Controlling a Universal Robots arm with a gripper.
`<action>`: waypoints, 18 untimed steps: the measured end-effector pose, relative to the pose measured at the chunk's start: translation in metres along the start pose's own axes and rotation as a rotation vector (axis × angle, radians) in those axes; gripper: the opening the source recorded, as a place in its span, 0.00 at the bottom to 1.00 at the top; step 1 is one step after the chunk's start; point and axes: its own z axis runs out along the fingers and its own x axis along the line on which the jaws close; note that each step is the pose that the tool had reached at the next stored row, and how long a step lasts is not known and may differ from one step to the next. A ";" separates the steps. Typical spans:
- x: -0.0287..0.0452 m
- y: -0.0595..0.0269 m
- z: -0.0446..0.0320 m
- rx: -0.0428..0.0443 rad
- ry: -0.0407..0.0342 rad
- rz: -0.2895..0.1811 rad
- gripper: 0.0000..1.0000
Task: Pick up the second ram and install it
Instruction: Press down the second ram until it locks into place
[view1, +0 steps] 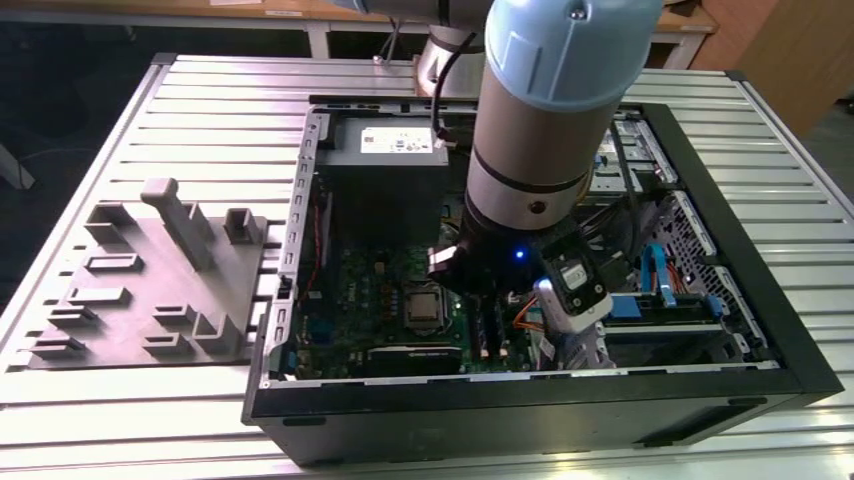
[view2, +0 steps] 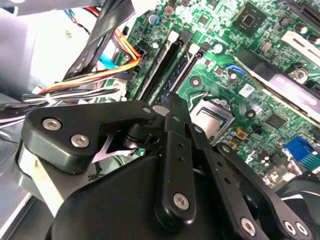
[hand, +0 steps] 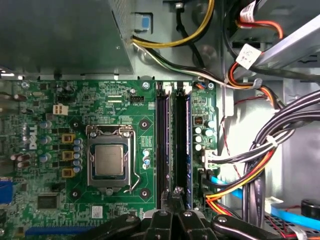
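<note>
Second ram (hand: 186, 145) stands edge-up as a dark blue-green strip in one of the two long black memory slots (hand: 163, 145) on the motherboard. Whether it is fully seated cannot be told.

In the exterior view, the slatted metal table (view1: 160, 90) carries an open computer case (view1: 534, 420), with a grey moulded fixture (view1: 147, 290) at nine o'clock of the case. The robot arm (view1: 547, 100) reaches down into the case near its centre. The power supply (view1: 380, 150) occupies the twelve o'clock end of the interior. The green motherboard (hand: 100, 100) lies below it. A bundle of cables (hand: 260, 150) runs at three o'clock of the arm. The processor socket (view1: 424, 305) lies at nine o'clock of the gripper (hand: 176, 192). The gripper's fingers (hand: 172, 202) are drawn together directly over one end of the slots, with nothing visible between them.
</note>
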 end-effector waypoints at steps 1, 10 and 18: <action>0.0000 0.0000 0.0000 0.0000 -0.0001 0.000 0.10; 0.0002 0.0091 0.0004 0.0002 0.0000 0.000 0.10; 0.0008 0.0353 0.0021 0.0001 -0.0001 0.000 0.10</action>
